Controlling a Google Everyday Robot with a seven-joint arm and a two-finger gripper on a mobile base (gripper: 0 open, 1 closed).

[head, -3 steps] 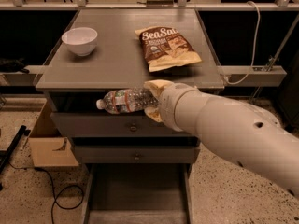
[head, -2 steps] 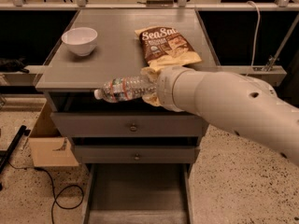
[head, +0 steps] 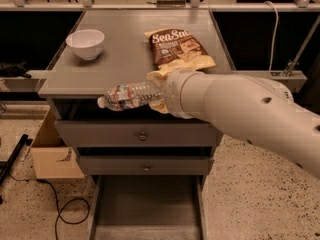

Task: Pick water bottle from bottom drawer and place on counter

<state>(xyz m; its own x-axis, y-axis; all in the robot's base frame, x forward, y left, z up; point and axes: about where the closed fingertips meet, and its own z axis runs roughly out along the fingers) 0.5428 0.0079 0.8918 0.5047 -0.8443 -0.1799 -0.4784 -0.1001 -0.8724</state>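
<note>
The pincer (head: 156,91) is at the front edge of the desk (head: 120,59), near its middle. Its two pale yellowish fingers (head: 156,77) are clamped above and below the base end of the water bottle (head: 129,95). The bottle is clear, crinkly plastic with a reddish-blue label band. It lies level, its white cap pointing toward the front left corner, and I cannot tell whether it touches the desk. Behind the pincer, a thick, smooth cream arm (head: 240,114) with small round holes runs off to the right.

The desk is a flat, matte grey rectangle. A glossy brown Sea Salt chip bag (head: 176,46) lies on the right side, just behind the pincer, and a round white bowl (head: 85,43) sits by the left edge. Below are two grey drawers with small round knobs (head: 143,135). The bottom drawer (head: 147,209) is pulled out, a wide, shallow grey tray. A cardboard box (head: 52,151) stands on the speckled floor to the left.
</note>
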